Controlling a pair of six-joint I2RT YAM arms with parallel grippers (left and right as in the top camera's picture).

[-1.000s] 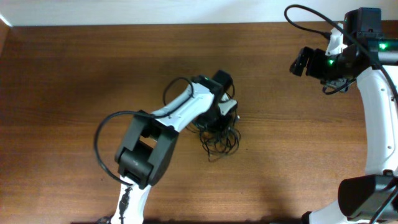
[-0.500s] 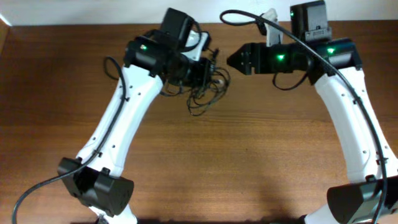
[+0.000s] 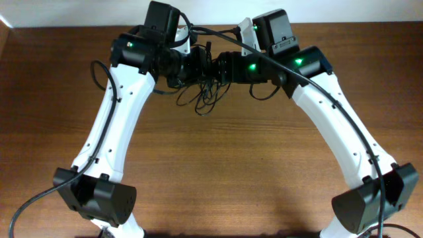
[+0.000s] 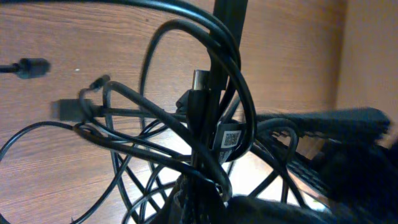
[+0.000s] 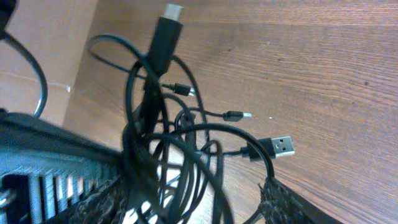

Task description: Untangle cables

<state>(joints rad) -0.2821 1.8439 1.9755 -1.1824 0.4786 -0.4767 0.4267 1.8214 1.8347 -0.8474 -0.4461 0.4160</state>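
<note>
Cables (image 4: 211, 124), thin, glossy black and round in section, fill the left wrist view as crossing loops. One carries a small white printed tag (image 4: 229, 138), and a flat plug (image 4: 65, 109) juts out to the side. The left claw (image 3: 196, 66) is clamped tight on the bunch where the strands gather.

In the right wrist view the right claw (image 5: 193, 199) stands wide apart. Its rough, knurled fingers (image 5: 102, 196) flank the hanging strands, and the far finger is clear of them. This view shows a silver-mouthed USB plug (image 5: 278, 147), a tiny plug (image 5: 239, 116) and a long black plug (image 5: 166, 25) pointing up.

Only the overhead view shows both white arms arching inward, their claws nearly nose to nose with the clump between them and loose loops trailing toward the bases. The tabletop (image 3: 218, 165) is dark, streaky wood grain. The clump sits close to its far edge, where a pale wall (image 3: 66, 13) begins, and broad wood lies between it and the bases. Whether the lowest loops touch the wood I cannot tell.
</note>
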